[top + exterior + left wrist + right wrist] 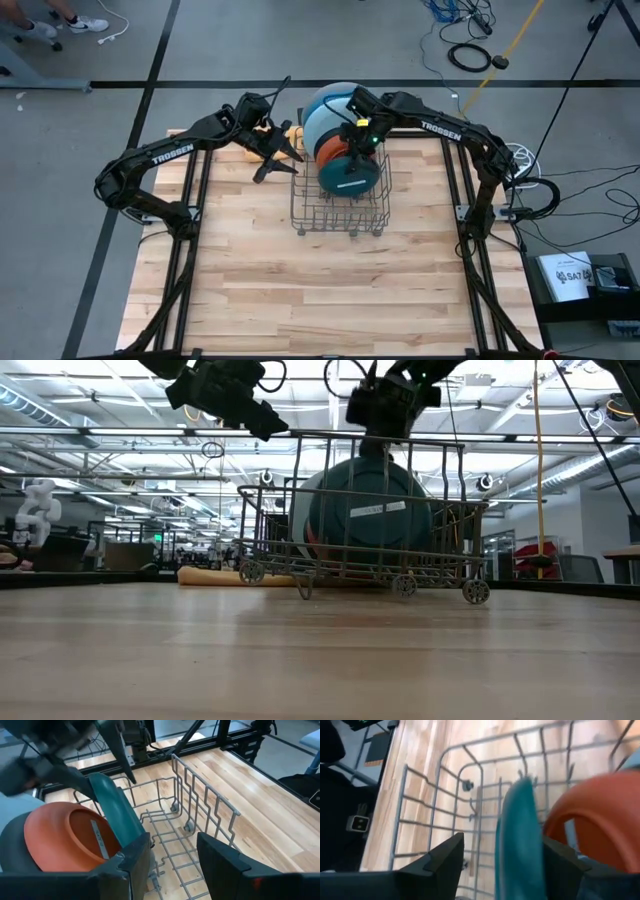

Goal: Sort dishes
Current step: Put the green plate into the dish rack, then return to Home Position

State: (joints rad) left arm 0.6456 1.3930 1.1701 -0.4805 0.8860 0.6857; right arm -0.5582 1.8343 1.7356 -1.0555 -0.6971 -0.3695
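Standing teal plate (520, 840) between right gripper (502, 857) fingers.

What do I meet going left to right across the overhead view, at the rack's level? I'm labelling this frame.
Left tool → orange cloth → orange plate → dark teal plate, with the right tool over it.

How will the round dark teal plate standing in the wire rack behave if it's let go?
The dark teal plate looks rigid. On edge between the wire rack tines, it would probably stay upright, though a round rim might roll slightly. The right gripper straddles its rim.
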